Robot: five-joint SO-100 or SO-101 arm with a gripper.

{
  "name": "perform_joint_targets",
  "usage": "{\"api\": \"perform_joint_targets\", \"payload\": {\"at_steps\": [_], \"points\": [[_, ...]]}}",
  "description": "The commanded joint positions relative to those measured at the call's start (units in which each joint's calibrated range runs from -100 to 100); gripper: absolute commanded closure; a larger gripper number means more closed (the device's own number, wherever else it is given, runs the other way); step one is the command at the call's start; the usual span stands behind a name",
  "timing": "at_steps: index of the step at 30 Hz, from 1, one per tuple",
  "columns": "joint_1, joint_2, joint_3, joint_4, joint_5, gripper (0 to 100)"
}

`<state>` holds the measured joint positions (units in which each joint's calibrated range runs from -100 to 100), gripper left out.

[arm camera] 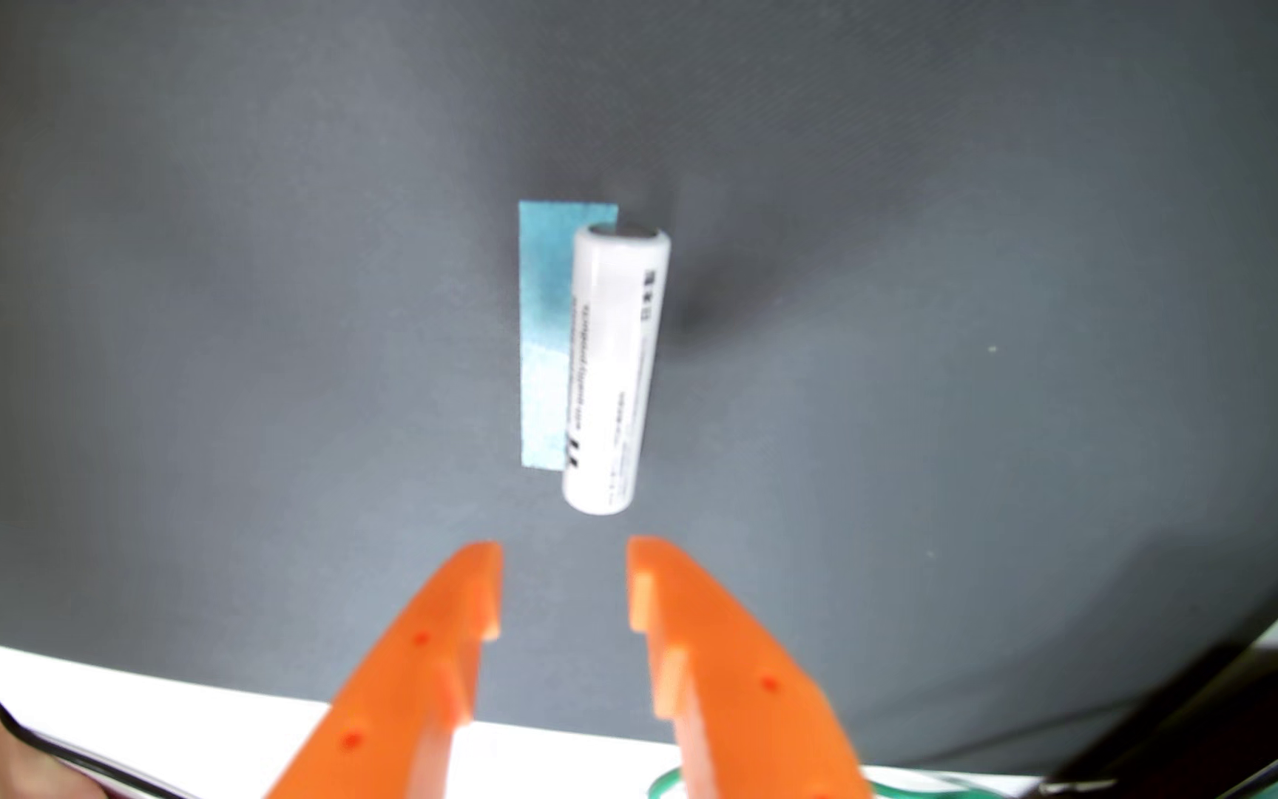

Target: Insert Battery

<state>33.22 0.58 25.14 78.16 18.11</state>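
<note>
Battery (615, 369): lying flat, long axis runs away from me, metal cap at far end.
My gripper (565, 547): fingers apart, holding nothing, tips just short of near end.
Tape (544, 338): blue strip, partly under battery's left side.

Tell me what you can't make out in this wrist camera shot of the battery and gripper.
- Small print on the battery: blurred in the wrist view.
- Part of the blue tape: covered by the battery.
- Battery holder or slot: not in the wrist view.
- Gripper base and arm: cut off by the bottom edge.
- Green wire: mostly cut off at the bottom.
</note>
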Motion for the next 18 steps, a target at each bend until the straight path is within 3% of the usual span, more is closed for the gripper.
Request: {"api": "perform_joint_targets", "payload": {"at_steps": [1, 18], "points": [[0.0, -0.3, -1.9, 0.1, 0.9, 90], [0.5, 5.2, -1.6, -3.5, 0.5, 90]]}}
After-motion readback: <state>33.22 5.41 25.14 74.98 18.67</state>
